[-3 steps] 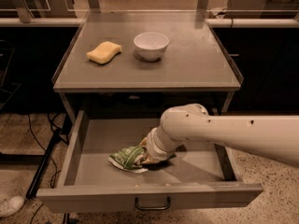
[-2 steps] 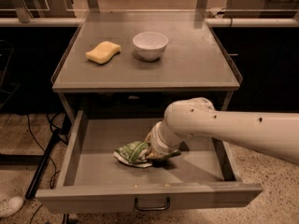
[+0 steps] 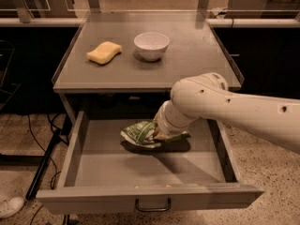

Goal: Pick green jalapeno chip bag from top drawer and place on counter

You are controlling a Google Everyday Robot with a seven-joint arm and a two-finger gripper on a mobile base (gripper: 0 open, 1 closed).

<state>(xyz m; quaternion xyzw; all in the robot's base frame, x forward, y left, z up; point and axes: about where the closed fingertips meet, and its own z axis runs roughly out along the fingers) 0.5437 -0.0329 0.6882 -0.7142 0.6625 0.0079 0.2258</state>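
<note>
In the lower middle of the frame the drawer (image 3: 76,146) stands pulled out, and its side wall would catch anything carried out low and sideways, so the lift should probably go up before it goes across. In the upper left a yellow sponge (image 3: 103,52) lies on the counter (image 3: 199,55), which takes away that corner as a landing spot. In the middle of the frame, inside the drawer and toward its back, is the green chip bag (image 3: 138,132), crumpled, with a dark shadow under it that suggests it sits a little off the drawer floor. A crinkled foil bag is slippery and gives under pressure, so a hold on one corner could let it slide out or swing. Above it, in the upper middle, a white bowl (image 3: 151,45) stands near the sponge, and a bag dragged over the front edge could knock it. The gripper (image 3: 160,134) is down in the drawer at the right end of the bag, hidden by the wrist, and it is clamped on the bag. To the right the thick white arm (image 3: 243,109) passes close under the counter's front edge, and a straight rise may strike it.
</note>
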